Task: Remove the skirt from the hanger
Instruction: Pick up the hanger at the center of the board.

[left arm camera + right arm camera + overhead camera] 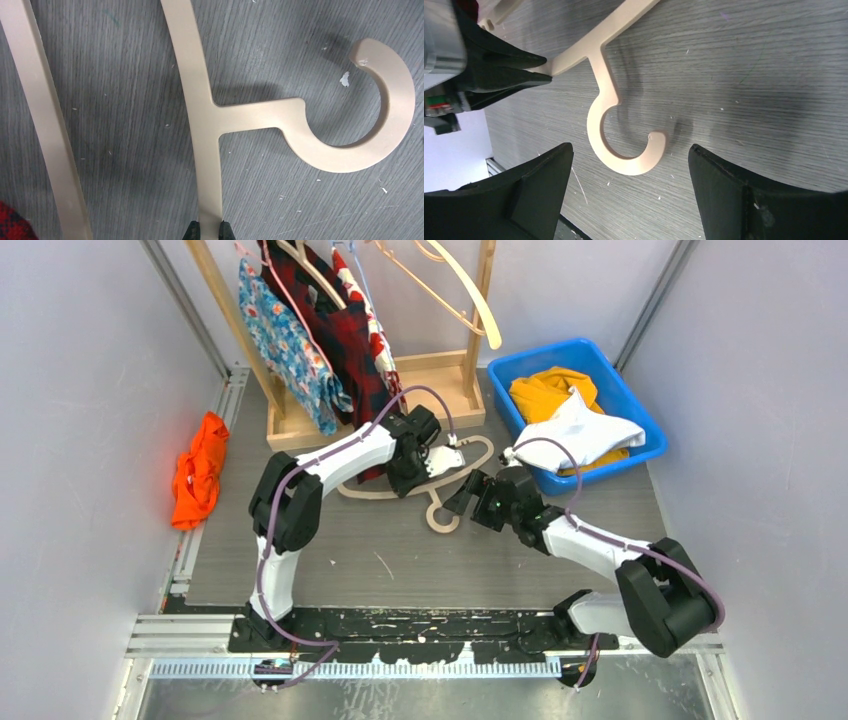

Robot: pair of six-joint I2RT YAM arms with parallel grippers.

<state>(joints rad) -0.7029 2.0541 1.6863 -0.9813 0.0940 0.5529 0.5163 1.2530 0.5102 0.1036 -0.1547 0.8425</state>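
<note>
Nearest, the right claw (630,150) hangs low over the table (400,570) with its jaws wide apart and nothing between them, the hook (350,160) held a little above the wood just beneath. Beyond it the hanger (202,100) is held just above the table, and the left claw (210,231) is clamped together on its upper bar, beside the point where the hook's neck branches off. Farther on, at the hanger's far-left end, a corner of the red plaid skirt (9,224) shows. From above, the cloth runs behind the left arm up toward the rack (440,375), and whether it is threaded on the hanger or only lying against it cannot be told. A blue bin (545,350) of clothes stands to the right of the rack. The step in hand looks like a second grip to steady the hanger. The right claw would do best to come straight down and close on the straight neck rather than the curve of the hook, where flat plastic would likely twist out. With both claws holding, the hanger should stay steady just above the table, and the skirt should be drawn off along the arm, not lifted, so the cloth does not snag or drag the hanger with it.
</note>
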